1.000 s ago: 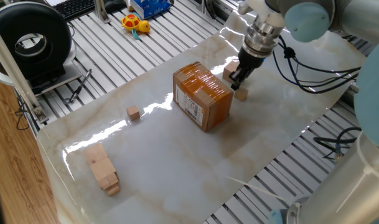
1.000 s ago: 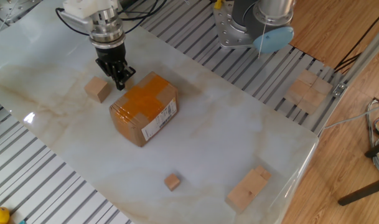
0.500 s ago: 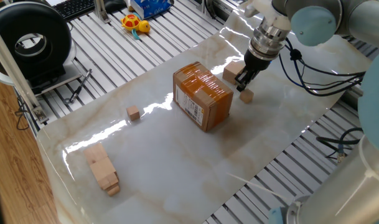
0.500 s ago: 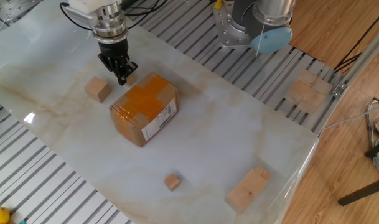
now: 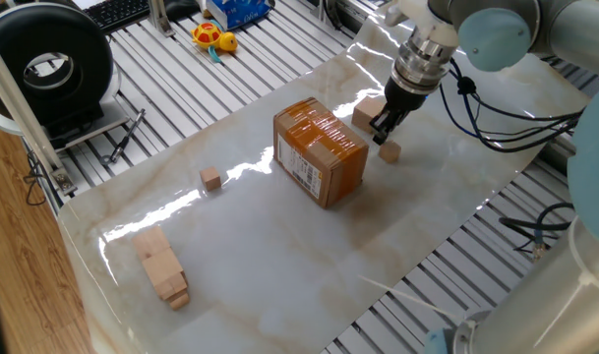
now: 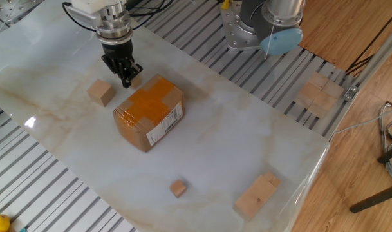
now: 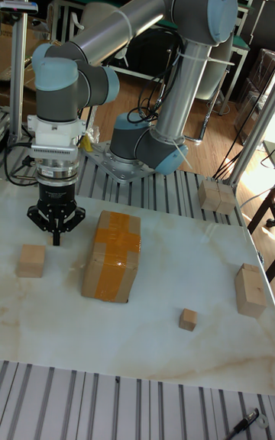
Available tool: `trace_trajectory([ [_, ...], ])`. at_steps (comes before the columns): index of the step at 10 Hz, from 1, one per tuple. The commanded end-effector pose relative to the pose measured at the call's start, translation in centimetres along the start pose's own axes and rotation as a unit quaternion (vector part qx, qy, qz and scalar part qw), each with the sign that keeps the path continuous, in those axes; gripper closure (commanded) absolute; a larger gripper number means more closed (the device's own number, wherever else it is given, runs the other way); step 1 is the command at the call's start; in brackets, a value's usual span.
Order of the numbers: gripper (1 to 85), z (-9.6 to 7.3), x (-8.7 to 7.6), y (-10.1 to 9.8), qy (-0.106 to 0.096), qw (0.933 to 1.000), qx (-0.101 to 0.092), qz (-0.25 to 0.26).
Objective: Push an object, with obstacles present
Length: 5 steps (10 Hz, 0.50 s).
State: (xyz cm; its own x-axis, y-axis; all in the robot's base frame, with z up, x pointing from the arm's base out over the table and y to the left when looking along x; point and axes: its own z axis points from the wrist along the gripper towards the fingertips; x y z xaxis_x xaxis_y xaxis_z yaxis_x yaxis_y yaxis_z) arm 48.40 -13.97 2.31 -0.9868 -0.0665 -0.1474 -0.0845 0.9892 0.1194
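Note:
The object, a small light-tan wooden cube (image 5: 389,151) (image 6: 136,82), lies on the marble table (image 5: 279,256) just beyond the corner of the orange-brown cardboard box (image 5: 321,152) (image 6: 149,111) (image 7: 112,255). My gripper (image 5: 381,138) (image 6: 126,82) (image 7: 56,240) points straight down with its fingers shut and empty, and its tip is against the cube's side. A bigger tan cube (image 5: 366,113) (image 6: 101,92) (image 7: 31,260) sits on the gripper's other side. The tall fixed view shows the object.
A second small cube (image 5: 211,178) (image 6: 177,188) (image 7: 188,319) lies past the box. Long stacked wooden blocks (image 5: 161,265) (image 6: 257,194) (image 7: 250,289) sit near the table's end. More blocks (image 6: 318,93) (image 7: 215,195) rest on the slatted frame by the arm's base.
Over the past second the shut gripper slid away from the box and nudged the small cube a little the same way. It has barely moved for the last half second.

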Motion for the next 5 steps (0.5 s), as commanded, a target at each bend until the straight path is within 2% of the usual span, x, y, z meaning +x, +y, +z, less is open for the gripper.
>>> trace_trajectory([
  [1,84.0,-0.85,-0.83,1.64,0.002,0.9998,-0.009,0.017],
  [5,84.3,-0.94,0.13,2.36,0.005,0.9993,-0.014,0.035],
])
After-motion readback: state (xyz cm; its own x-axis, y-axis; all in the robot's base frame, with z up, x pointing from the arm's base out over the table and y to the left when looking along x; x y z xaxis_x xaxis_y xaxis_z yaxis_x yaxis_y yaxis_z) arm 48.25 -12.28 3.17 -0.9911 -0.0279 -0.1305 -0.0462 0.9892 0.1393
